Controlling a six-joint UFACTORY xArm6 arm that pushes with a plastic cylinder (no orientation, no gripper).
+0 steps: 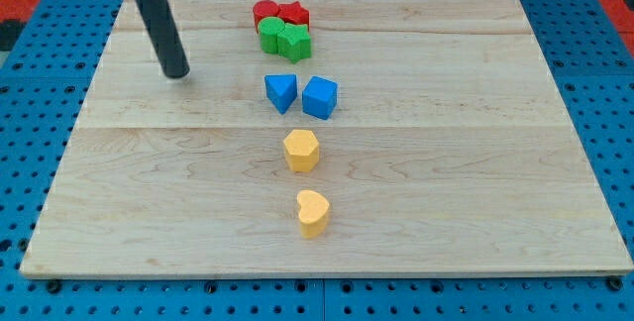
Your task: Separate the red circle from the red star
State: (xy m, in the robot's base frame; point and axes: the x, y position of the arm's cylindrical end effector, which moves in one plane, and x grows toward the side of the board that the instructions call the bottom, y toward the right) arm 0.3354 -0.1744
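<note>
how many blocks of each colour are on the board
red: 2, the red circle and red star
green: 2
blue: 2
yellow: 2
total: 8

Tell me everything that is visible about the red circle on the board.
The red circle is a small, glossy red round block, lying flat near the view's top edge of the wooden board. Its right side touches the red star. A green block sits against its lower side and hides part of it. My tip is well apart from it, toward the view's left and lower.
</note>
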